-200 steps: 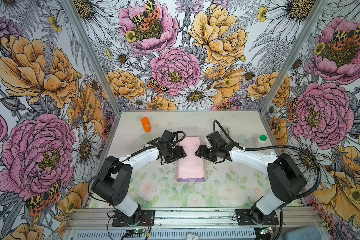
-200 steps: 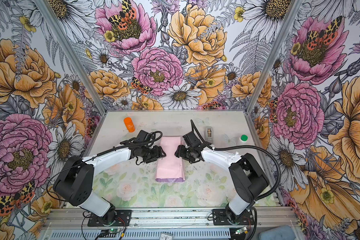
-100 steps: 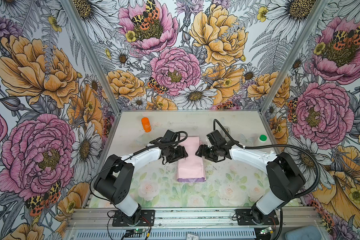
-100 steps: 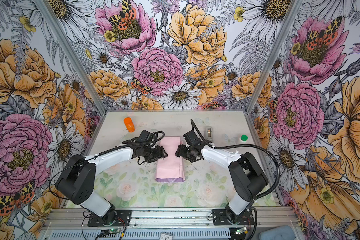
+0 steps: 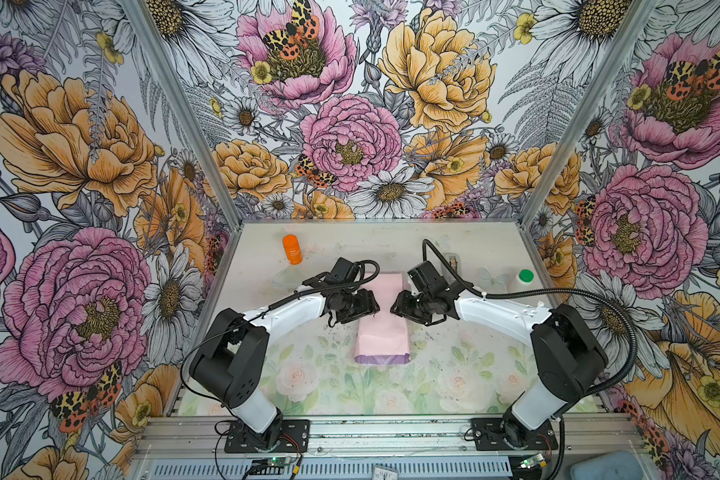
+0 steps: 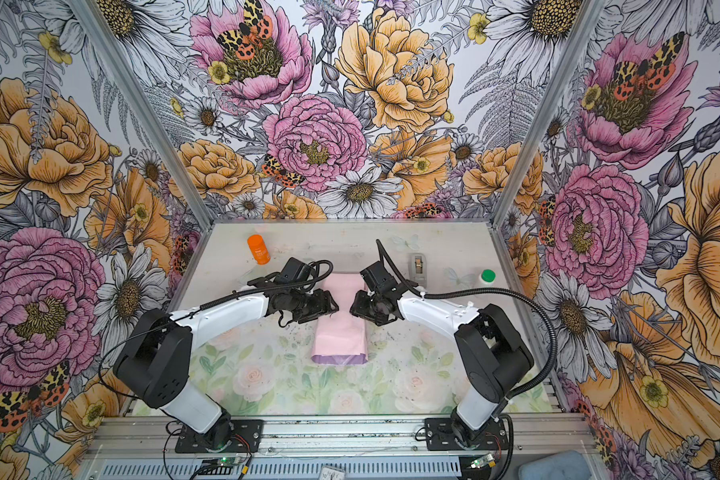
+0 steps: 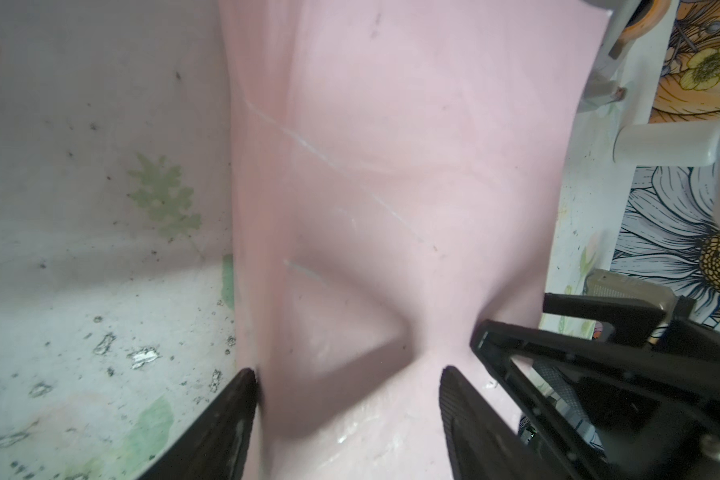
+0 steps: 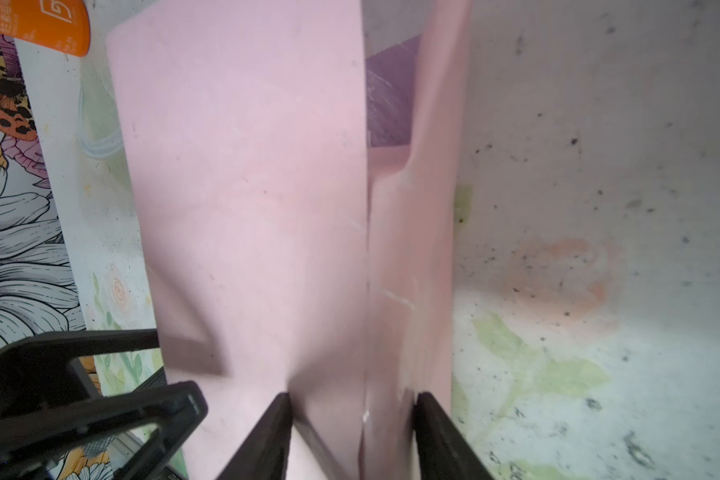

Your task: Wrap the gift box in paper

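Here, the right gripper (image 8: 352,399) is closing on the paper (image 8: 246,187), likely securing its overlap. The left gripper (image 7: 346,374), spread, straddles it.

Open table (image 5: 454,374) beside the paper (image 5: 382,336)

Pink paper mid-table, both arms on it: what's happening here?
Both arms are working the paper, which lies folded into a long pink bundle with a lilac strip showing at its near end. The gift box isn't visible; presumably it's inside. The left gripper has its jaws spread across the bundle from one side. The right gripper brackets the overlap seam from the other side, and I can't tell whether it has pinched it. The tape dispenser sits apart at the back.
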`<state>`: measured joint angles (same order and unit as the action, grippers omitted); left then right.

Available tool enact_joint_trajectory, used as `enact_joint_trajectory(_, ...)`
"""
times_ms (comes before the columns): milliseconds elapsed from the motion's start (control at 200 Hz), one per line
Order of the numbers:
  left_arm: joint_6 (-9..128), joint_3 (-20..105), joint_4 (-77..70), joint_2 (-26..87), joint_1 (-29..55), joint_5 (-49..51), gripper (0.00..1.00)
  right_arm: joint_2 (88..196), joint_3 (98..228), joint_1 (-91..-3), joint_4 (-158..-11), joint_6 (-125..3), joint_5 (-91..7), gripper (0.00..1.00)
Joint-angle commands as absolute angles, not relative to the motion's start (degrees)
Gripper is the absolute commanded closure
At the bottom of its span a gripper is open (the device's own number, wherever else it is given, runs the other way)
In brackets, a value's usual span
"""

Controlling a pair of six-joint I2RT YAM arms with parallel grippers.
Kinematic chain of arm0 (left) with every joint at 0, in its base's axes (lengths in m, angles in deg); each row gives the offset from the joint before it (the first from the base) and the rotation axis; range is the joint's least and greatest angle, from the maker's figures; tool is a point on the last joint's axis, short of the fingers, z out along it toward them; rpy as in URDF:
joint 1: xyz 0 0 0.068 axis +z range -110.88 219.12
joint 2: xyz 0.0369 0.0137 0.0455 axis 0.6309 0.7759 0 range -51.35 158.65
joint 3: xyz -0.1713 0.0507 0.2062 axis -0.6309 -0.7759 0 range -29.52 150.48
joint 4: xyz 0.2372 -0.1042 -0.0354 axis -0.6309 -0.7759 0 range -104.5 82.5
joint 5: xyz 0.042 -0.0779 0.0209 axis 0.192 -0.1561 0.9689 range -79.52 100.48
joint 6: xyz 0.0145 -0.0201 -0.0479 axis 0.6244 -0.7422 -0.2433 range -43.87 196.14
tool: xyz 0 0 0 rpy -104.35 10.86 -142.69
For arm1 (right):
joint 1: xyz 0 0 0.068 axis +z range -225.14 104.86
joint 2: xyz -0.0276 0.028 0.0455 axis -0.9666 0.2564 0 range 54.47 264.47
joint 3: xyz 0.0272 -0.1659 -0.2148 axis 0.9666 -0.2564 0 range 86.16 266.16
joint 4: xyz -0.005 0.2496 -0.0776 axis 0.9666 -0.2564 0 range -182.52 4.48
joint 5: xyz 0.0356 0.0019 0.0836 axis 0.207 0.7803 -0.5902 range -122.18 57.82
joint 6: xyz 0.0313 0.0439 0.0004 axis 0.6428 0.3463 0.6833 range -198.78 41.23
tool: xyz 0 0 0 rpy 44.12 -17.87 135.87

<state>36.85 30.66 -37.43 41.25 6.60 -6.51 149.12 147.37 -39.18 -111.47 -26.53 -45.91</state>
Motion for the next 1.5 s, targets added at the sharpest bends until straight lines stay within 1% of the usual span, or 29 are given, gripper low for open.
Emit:
enact_joint_trajectory(0,36.7,32.5,-38.4,41.8,6.1,-4.2,0.29,149.9,148.1,-38.6,-110.9,-25.8,-44.3,0.56)
enact_joint_trajectory(235,36.5,31.2,-39.6,40.1,8.6,-2.7,0.28,149.7,147.2,-38.6,-110.7,-25.1,-43.1,0.65)
enact_joint_trajectory(345,35.9,29.8,-39.6,39.4,9.6,-2.6,0.30,149.5,147.1,-38.5,-110.7,-24.9,-42.7,0.67)
enact_joint_trajectory(510,36.1,29.7,-39.5,40.2,9.0,-2.6,0.33,150.4,148.2,-37.6,-110.6,-24.5,-42.6,0.68)
enact_joint_trajectory(680,36.2,29.7,-39.1,41.7,8.4,-0.8,0.40,150.7,149.0,-36.9,-110.2,-24.0,-42.1,0.68)
enact_joint_trajectory(725,36.4,29.6,-39.1,41.9,8.4,-0.3,0.40,150.6,149.1,-36.9,-110.2,-24.0,-42.0,0.67)
enact_joint_trajectory(836,37.0,29.4,-39.2,42.6,8.4,0.3,0.42,149.5,148.9,-37.7,-110.4,-24.7,-42.9,0.56)
enact_joint_trajectory(936,37.2,29.1,-39.3,42.9,8.3,0.5,0.43,146.4,147.5,-39.6,-110.9,-25.3,-43.7,0.44)
enact_joint_trajectory(1081,37.4,28.8,-39.3,42.6,8.1,0.9,0.44,144.5,148.2,-41.0,-114.1,-27.7,-44.7,0.38)
enact_joint_trajectory(1206,37.5,29.0,-39.2,42.5,8.1,0.9,0.44,146.8,150.4,-40.8,-116.3,-29.4,-46.2,0.36)
enact_joint_trajectory(1381,37.6,29.1,-39.2,42.3,8.1,1.1,0.44,149.8,152.3,-40.7,-116.5,-30.5,-45.9,0.36)
enact_joint_trajectory(1496,37.6,29.0,-39.2,42.4,8.0,1.4,0.44,151.9,153.4,-40.5,-116.5,-31.1,-46.6,0.42)
